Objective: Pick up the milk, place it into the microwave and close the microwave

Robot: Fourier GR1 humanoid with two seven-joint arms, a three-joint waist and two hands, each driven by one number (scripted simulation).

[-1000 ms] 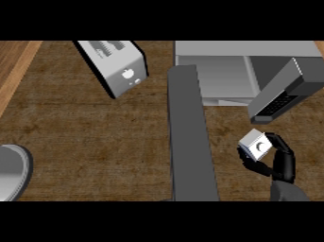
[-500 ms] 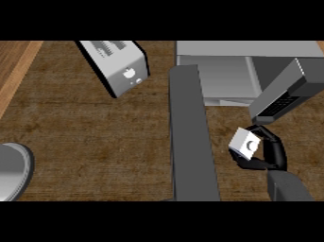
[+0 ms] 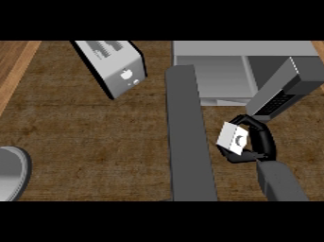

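The milk [image 3: 231, 137] is a small white carton, held tilted above the counter. My right hand [image 3: 259, 142] is shut on it, fingers curled round its sides. It hangs just in front of the microwave [image 3: 224, 71], whose door [image 3: 287, 90] stands swung open at the left, showing the grey cavity. The carton sits below the cavity's front edge, left of the control panel's lower end. The open door [image 3: 189, 137] runs up the middle of the view as a long grey bar; my left hand does not show.
A toaster [image 3: 114, 66] stands at the back left. A grey plate [image 3: 0, 172] lies at the left edge. Wooden counter [image 3: 88, 142] spreads between them.
My right hand has carried the milk up and to the left, toward the microwave's opening, and tilted the carton as it went.
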